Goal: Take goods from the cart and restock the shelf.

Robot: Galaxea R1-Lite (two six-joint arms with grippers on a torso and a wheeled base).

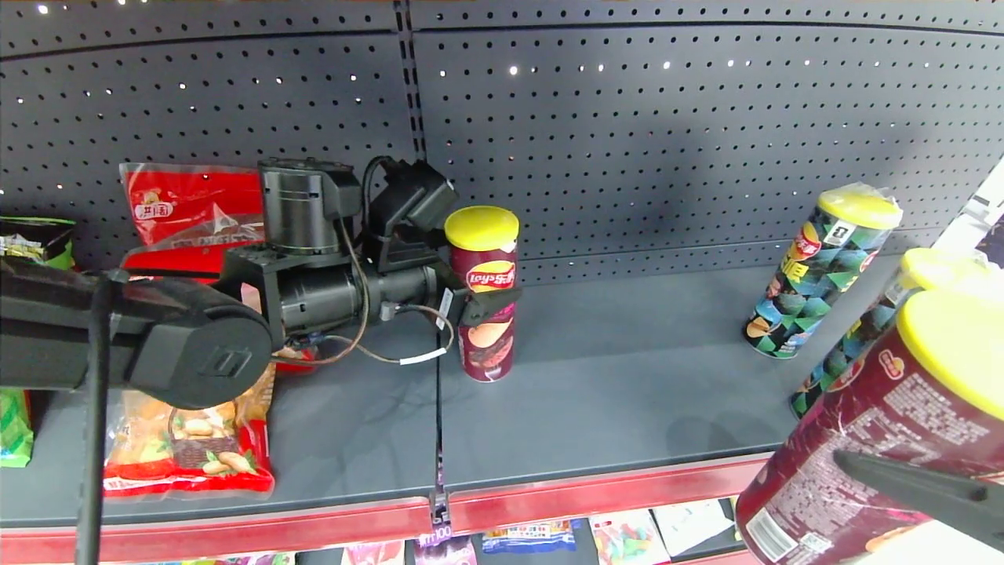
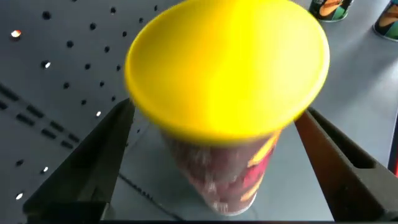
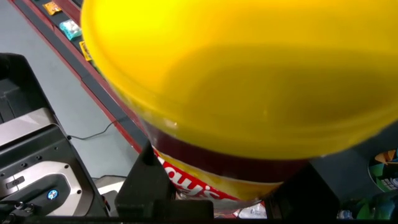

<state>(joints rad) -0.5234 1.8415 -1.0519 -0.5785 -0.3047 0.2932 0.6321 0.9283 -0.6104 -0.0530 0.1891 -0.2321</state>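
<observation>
You see shelf (image 1: 627, 377) evenly lit, soft shadows across it; light pinpricks shine through pegboard (image 1: 627, 118) holes; head view edges bow.

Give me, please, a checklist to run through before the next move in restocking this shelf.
1. The maroon cylindrical can with yellow plastic lid stands upright on the dark grey metal shelf: ok.
2. The left hand is around that can, gripping or open: open.
3. The second maroon yellow-lidded can is held in the right hand: ok.
4. Bare shelf lies between the standing can and the blue-green patterned can: ok.
5. The second can is upright for placing: not ok, it is tilted.
</observation>
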